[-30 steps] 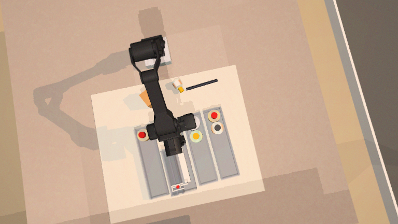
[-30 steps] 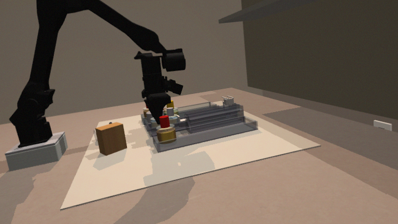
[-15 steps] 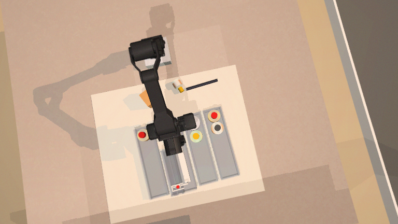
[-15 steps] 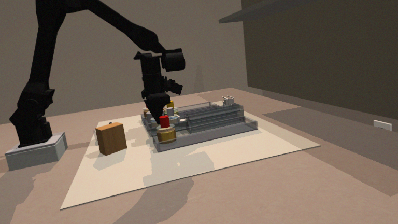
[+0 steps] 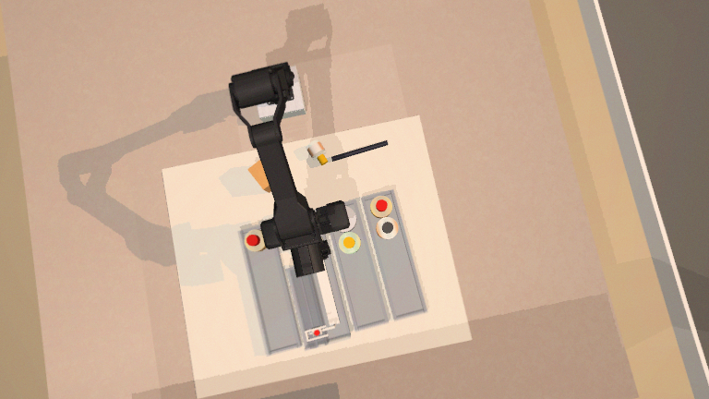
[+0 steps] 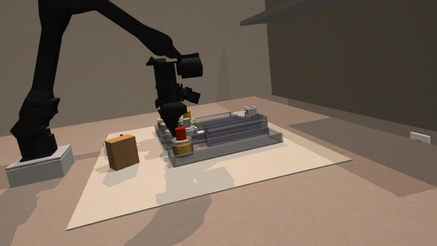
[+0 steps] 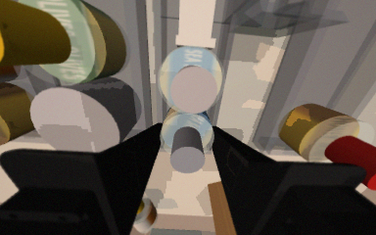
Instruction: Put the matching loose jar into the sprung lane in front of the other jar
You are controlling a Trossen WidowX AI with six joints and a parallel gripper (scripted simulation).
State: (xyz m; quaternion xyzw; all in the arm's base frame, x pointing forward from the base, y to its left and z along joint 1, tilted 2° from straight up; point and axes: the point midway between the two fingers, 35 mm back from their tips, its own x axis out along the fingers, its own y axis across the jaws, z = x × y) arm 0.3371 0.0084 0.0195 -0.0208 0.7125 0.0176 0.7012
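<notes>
My gripper (image 7: 187, 128) is shut on a jar with a pale blue label and grey cap (image 7: 187, 147), its fingers on either side. The held jar looks upright at the front end of the sprung lane. A matching jar (image 7: 191, 80) (image 6: 186, 122) with a blue label and pale grey cap stands directly behind it; the two overlap or touch in the wrist view. The white pusher (image 7: 196, 24) (image 5: 328, 297) is behind that jar, its plate close against it. The arm hides both jars in the top view. The held jar's base and the low front stop are hidden, so floor contact cannot be told.
A red-capped jar (image 5: 253, 240) (image 6: 180, 134) (image 7: 352, 157) stands in one neighbouring lane. A pale-capped jar (image 7: 73, 119) and a yellow-capped jar (image 5: 349, 242) stand in the other. A wooden block (image 6: 122, 151) (image 5: 258, 174), a tipped jar (image 5: 316, 149) and a dark rod (image 5: 360, 151) lie in front.
</notes>
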